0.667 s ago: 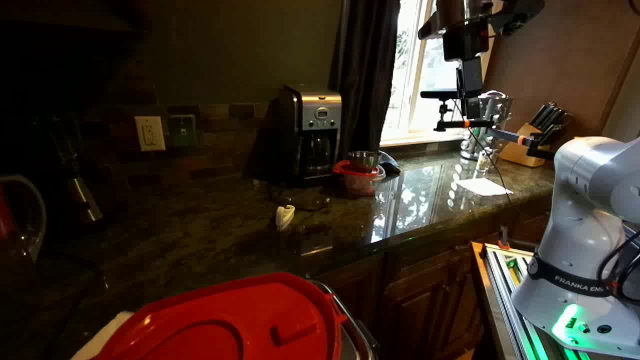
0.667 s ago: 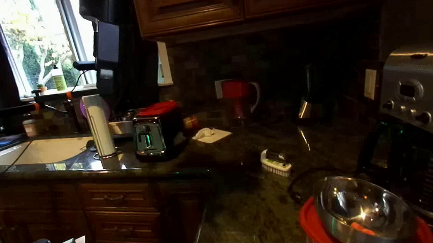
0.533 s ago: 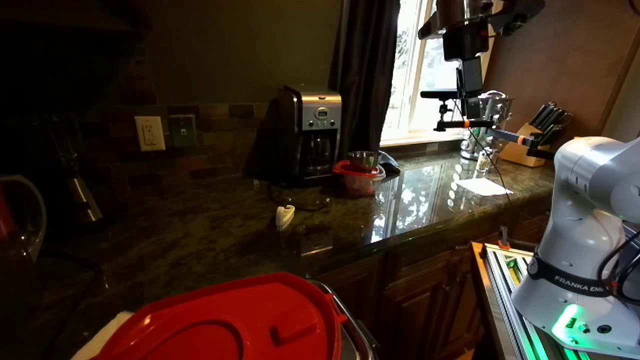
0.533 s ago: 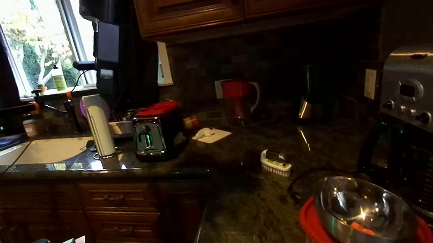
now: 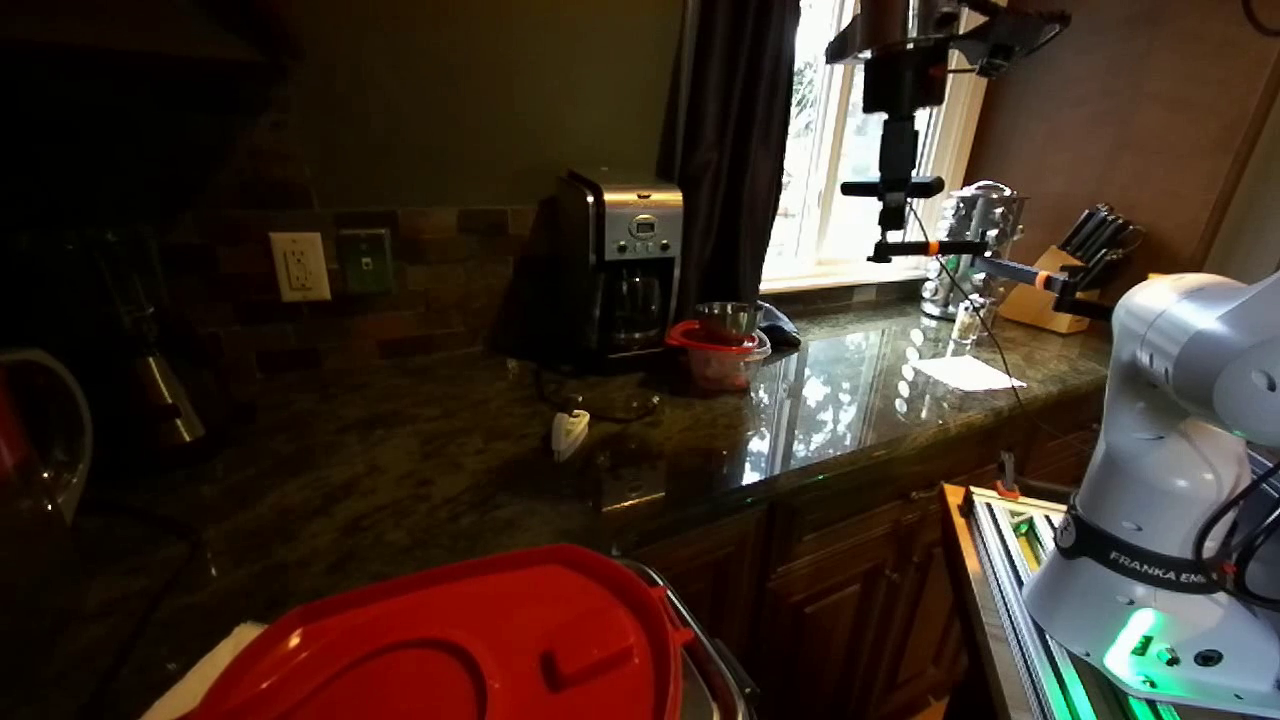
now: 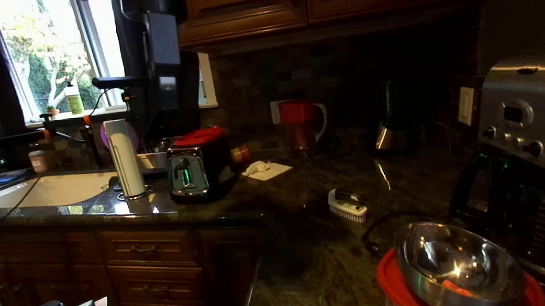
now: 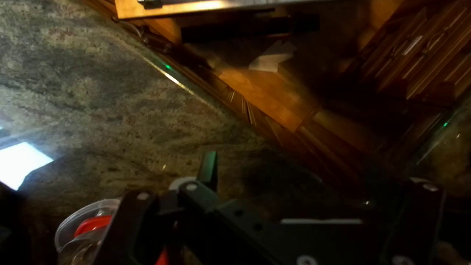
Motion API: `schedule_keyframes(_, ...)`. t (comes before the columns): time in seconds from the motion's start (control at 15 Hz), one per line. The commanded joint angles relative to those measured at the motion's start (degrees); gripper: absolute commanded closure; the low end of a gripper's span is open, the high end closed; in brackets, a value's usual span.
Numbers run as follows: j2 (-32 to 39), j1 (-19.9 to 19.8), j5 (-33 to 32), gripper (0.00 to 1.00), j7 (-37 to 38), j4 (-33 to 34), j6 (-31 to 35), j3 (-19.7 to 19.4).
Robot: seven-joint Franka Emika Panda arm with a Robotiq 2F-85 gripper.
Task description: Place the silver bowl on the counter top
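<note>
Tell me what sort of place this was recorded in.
A kitchen, probably in a home: a sink is set into the counter, and a toaster and coffee maker stand on it.

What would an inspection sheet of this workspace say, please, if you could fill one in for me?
Surface: counter is dark and glossy, mirroring the bright window.
Job's things: bowl sits on a tub, not directly on the counter; the orange patch inside may be an object or a reflection.
Clutter: brush, coffee maker, pitcher, towel roll, paper, toaster topped by a red lid.
Grippers: gripper hangs high, apart from the bowl; it is open.
Cables: dark cord beside the coffee maker; thin cable slanting down across an exterior view, ends unclear.
Surroundings: sink, drawers; lighting dim, with heavy shadow.
</note>
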Motion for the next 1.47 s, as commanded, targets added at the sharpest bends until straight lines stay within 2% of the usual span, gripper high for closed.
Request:
schedule_keyframes(0.0,2.13,-2.93,-2.29,0.0,2.41,0.07,10.61,-2.51)
schedule_keyframes(0.2,5.39,-6.1,-1.61,0.0,4.96,0.63,19.34,-4.95)
schedule_keyframes(0.27,6.55,-7.1,-1.54,0.0,6.07,0.96,20.45,-5.34)
schedule_keyframes(0.33,7.44,-7.48,-1.12,0.0,6.4,1.65,19.95,-5.57)
schedule_keyframes(0.4,5.32,-6.64,-1.3,0.0,4.09,0.38,19.42,-5.2)
schedule_keyframes(0.67,7.41,-7.53,-1.3,0.0,5.12,1.36,19.81,-5.62)
schedule_keyframes(0.8,9.69,-9.04,-3.95,0.0,6.05,0.07,27.47,-5.89)
schedule_keyframes(1.0,15.28,-9.99,-4.35,0.0,4.84,-1.24,38.83,-7.81)
schedule_keyframes(1.27,26.07,-12.51,-6.42,0.0,6.3,-0.3,49.08,-8.9)
schedule_keyframes(1.4,30.83,-13.08,-6.92,0.0,7.42,0.39,51.84,-8.89)
